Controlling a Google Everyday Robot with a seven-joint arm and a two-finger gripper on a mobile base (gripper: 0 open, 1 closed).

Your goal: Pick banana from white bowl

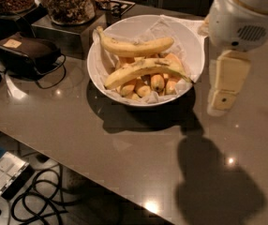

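Found a dark case (26, 55) at the far left of the grey table (78, 139). Saw the white bowl (95, 76) at centre, with the banana (143, 68) lying across its near half on short stubby bananas (157, 82) and a paler banana (134, 46) behind. Found the gripper (223, 102) hovering just right of the bowl's rim; could not tell whether spread or pressed together. Noted bare tabletop near and right.

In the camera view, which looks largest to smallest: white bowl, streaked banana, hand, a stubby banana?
1. white bowl
2. hand, right of the bowl
3. streaked banana
4. stubby banana
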